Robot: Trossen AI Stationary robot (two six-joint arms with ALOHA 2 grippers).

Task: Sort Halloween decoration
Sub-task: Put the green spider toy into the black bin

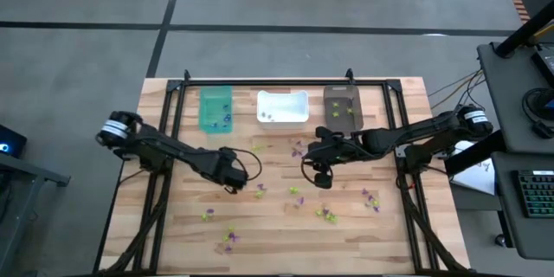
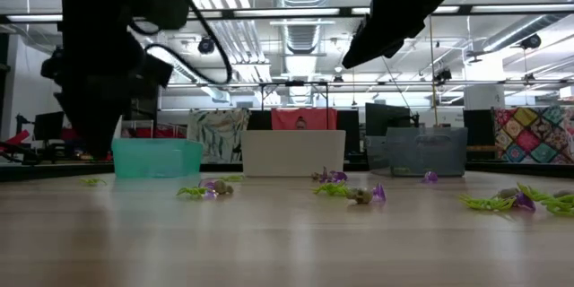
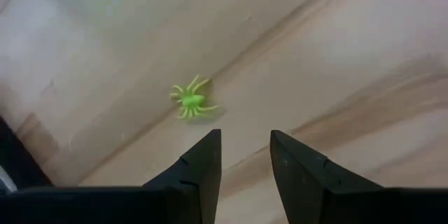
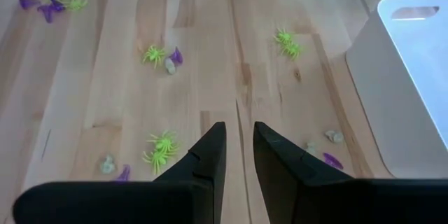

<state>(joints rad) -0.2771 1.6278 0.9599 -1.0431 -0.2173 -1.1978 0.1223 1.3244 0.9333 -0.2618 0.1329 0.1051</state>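
Trinkets (image 1: 327,215) in purple, lime-green and pale grey lie scattered across the wooden table (image 1: 286,242), mostly in the lower half of your overhead frame, with a few more just below the bins. Along the table's upper edge you have three bins in a row: teal (image 1: 216,110), white (image 1: 283,107) and dark brown (image 1: 342,107), each with a few small pieces in it. Your left gripper (image 1: 234,176) sits left of centre, low over the wood, its fingers (image 3: 203,164) parted a little and empty; a green spider (image 3: 192,101) lies just ahead of them. Your right gripper (image 1: 322,176) hangs near centre, raised, fingers (image 4: 208,155) narrowly apart, grasping nothing.
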